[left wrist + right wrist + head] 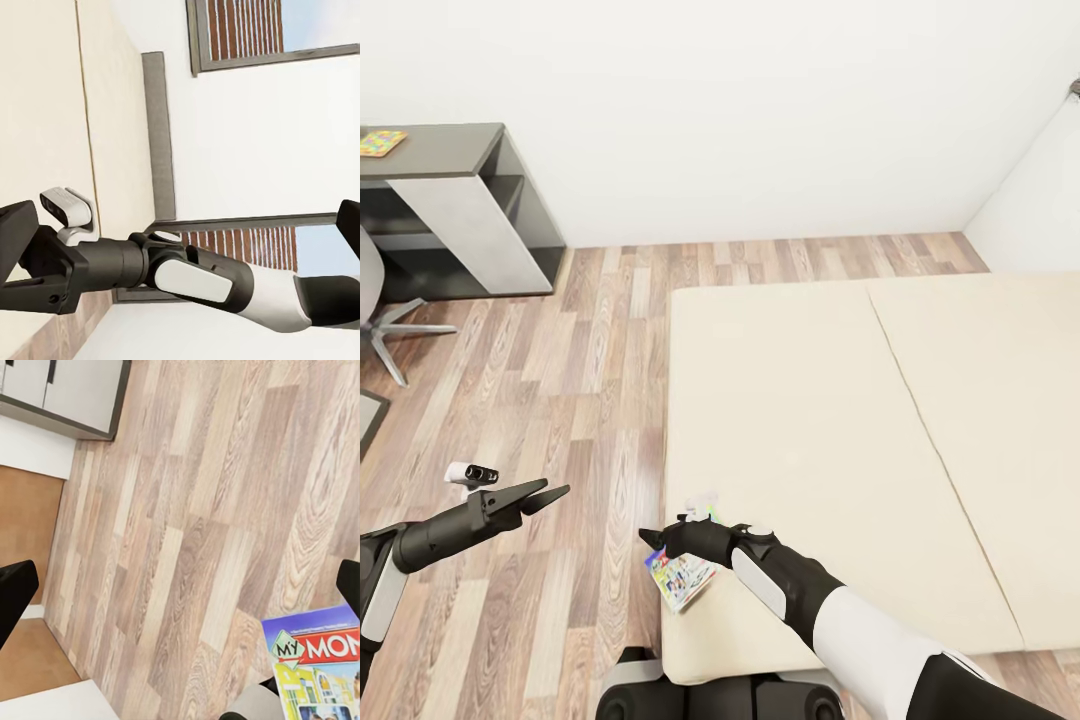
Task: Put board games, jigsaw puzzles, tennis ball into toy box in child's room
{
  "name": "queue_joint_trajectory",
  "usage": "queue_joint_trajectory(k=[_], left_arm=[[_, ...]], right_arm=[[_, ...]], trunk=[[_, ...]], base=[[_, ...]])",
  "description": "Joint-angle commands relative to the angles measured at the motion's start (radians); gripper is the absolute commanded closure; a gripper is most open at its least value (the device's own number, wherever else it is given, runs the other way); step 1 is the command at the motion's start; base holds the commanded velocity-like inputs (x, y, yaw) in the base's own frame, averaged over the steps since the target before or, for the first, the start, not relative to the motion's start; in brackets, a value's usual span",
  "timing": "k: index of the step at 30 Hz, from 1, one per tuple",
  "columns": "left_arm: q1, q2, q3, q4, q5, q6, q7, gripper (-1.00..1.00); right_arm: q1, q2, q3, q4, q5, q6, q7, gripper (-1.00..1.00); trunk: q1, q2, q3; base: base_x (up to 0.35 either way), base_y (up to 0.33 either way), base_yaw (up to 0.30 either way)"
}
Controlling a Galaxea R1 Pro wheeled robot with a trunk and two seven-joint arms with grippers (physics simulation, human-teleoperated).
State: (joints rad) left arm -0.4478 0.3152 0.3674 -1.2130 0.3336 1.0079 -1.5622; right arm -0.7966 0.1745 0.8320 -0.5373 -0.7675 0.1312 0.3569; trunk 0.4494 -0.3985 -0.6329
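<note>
Right pincer open and empty above a board game at the bed's corner.

My right pincer (672, 545) is open above the board game (680, 578), a colourful box with a red banner starting "MY MON" in the right wrist view (319, 671); it lies just below the pincer, at the near corner of the beige bed (810, 420). My left pincer (545, 494) is spread wide and holds nothing, over the floor well apart from the right one. Far beyond the left pincer, a jigsaw puzzle (381, 142) lies flat on the dark grey surface (450, 150) against the wall.
</note>
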Motion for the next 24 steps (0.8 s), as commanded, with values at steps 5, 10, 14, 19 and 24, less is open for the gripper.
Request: queue_joint_trajectory(k=[5, 10, 14, 19, 24], left_arm=[[0.0, 0.0, 0.0, 0.0, -0.001, 0.011, -0.004, -1.0], [0.0, 0.001, 0.0, 0.0, -0.001, 0.011, -0.004, -1.0], [0.0, 0.0, 0.0, 0.0, -0.001, 0.011, -0.004, -1.0], [0.0, 0.001, -0.001, 0.0, -0.001, 0.011, -0.003, -1.0], [0.0, 0.0, -0.001, 0.0, -0.001, 0.011, -0.004, -1.0]], right_arm=[[-0.001, 0.0, 0.002, 0.0, -0.009, 0.004, 0.001, -1.0], [-0.001, 0.0, 0.002, 0.0, -0.009, 0.004, 0.0, -1.0], [-0.001, 0.0, 0.002, 0.0, -0.009, 0.004, 0.001, -1.0], [-0.001, 0.0, 0.002, 0.001, -0.008, 0.004, 0.0, -1.0], [-0.001, 0.0, 0.002, 0.001, -0.008, 0.004, 0.0, -1.0]], trunk=[[0.001, -0.001, 0.007], [0.001, -0.001, 0.015], [0.001, -0.001, 0.022], [0.001, -0.001, 0.03], [0.001, -0.001, 0.038]], base=[[0.0, 0.0, 0.0], [0.0, 0.0, 0.0], [0.0, 0.0, 0.0], [0.0, 0.0, 0.0], [0.0, 0.0, 0.0]])
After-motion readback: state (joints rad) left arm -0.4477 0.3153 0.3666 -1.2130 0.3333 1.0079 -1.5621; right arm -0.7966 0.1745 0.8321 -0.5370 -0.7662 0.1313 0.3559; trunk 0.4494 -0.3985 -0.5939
